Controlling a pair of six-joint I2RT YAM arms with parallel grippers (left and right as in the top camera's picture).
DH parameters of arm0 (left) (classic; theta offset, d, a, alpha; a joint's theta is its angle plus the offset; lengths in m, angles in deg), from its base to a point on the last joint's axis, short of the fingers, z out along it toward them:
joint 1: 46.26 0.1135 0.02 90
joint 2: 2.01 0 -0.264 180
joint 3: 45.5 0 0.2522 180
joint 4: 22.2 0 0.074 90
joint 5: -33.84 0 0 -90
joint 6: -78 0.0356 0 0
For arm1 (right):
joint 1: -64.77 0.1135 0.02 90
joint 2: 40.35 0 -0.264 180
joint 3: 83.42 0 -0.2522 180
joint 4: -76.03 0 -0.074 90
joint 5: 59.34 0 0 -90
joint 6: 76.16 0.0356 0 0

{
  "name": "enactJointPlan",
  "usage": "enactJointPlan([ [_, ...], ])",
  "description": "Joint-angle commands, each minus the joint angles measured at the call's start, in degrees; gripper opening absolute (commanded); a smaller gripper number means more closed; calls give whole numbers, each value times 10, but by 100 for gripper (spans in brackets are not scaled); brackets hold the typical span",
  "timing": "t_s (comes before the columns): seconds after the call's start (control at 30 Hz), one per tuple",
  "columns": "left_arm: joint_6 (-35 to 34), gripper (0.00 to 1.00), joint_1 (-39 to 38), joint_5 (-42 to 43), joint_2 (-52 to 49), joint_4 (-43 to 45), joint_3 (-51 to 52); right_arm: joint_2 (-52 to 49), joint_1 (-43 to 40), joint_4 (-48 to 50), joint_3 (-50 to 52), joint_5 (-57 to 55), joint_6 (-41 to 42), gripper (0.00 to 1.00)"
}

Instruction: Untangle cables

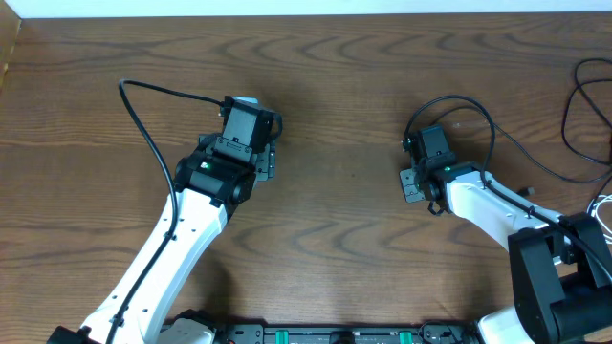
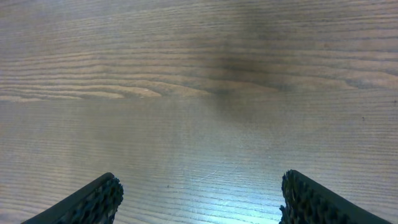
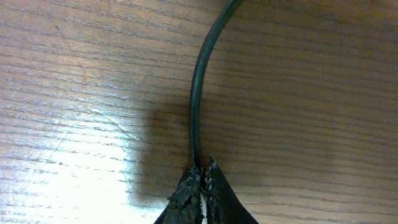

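My right gripper [image 3: 200,171] is shut on the black cable [image 3: 194,106], which rises from the fingertips and curves off to the upper right. A white sliver shows between the fingers; I cannot tell what it is. In the overhead view the right gripper [image 1: 409,149] is right of the table's middle, and the black cable [image 1: 449,98] loops up and right from it, with thin black strands [image 1: 574,105] trailing to the right edge. A bit of the white cable [image 1: 603,204] shows at the far right edge. My left gripper [image 2: 199,186] is open and empty over bare wood, left of centre [image 1: 256,115].
The wooden table [image 1: 335,67] has a white edge along the back. Each arm carries its own thicker black wire, the left one [image 1: 143,115] arching out to the left. The right arm's base [image 1: 559,287] stands at the lower right.
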Motion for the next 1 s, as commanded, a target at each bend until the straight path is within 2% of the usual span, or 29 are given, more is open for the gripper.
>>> enactJointPlan([
  [0.0,8,83,3,-2,-3,-2,3,-2,2,-3,9,-2,0,1],
  [0.2,8,83,3,-2,-3,-2,3,-1,1,7,3,-3,0,1],
  [0.4,8,83,3,-2,-3,-2,3,19,-18,-26,-59,-17,-1,1],
  [0.57,8,83,3,-2,-3,-2,3,52,-40,-71,-141,-89,-19,1],
  [0.77,8,83,3,-2,-3,-2,3,75,-93,-74,-203,-217,-57,1],
  [0.87,8,83,3,-2,-3,-2,3,75,-137,-82,-217,-144,-56,1],
  [0.93,8,83,3,-2,-3,-2,3,75,-156,-102,-217,-33,-56,1],
  [0.97,8,83,3,-2,-3,-2,3,71,-168,-118,-215,64,-56,8],
])
